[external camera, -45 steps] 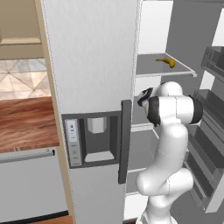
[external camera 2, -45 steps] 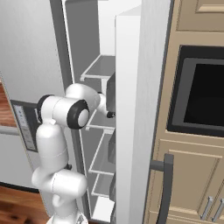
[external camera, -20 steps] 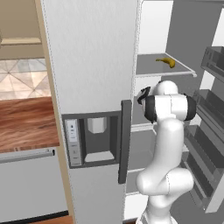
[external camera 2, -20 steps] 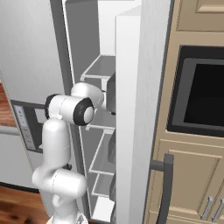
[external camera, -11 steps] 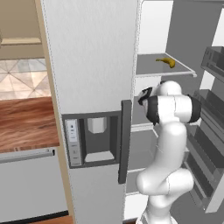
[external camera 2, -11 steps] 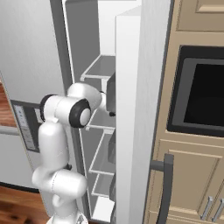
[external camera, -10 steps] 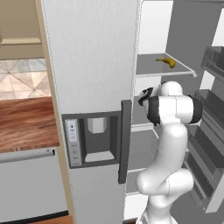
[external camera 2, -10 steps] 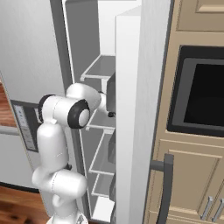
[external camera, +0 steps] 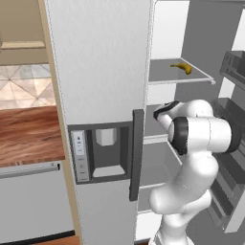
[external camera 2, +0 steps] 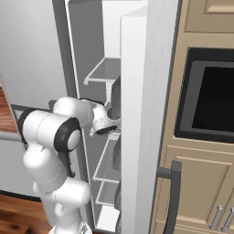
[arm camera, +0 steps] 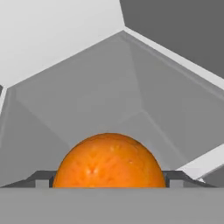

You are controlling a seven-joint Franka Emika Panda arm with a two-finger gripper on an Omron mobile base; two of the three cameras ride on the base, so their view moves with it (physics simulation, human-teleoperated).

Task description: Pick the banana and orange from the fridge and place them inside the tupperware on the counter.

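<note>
From your left base view the small curved yellow banana (external camera: 182,68) lies on an upper shelf of the tall light-grey fridge (external camera: 100,67), while your hand view shows the end effector (arm camera: 109,181) clasping the round bright-orange orange (arm camera: 109,161) inside it.

fridge door (external camera: 100,62): no readable text or brand
dispenser panel (external camera: 79,155): small button marks, too blurred to read
oven front (external camera 2: 212,93): no label, no numbers
orange (arm camera: 109,160): plain skin, no sticker
counter (external camera: 28,134): no signs or writing
</note>
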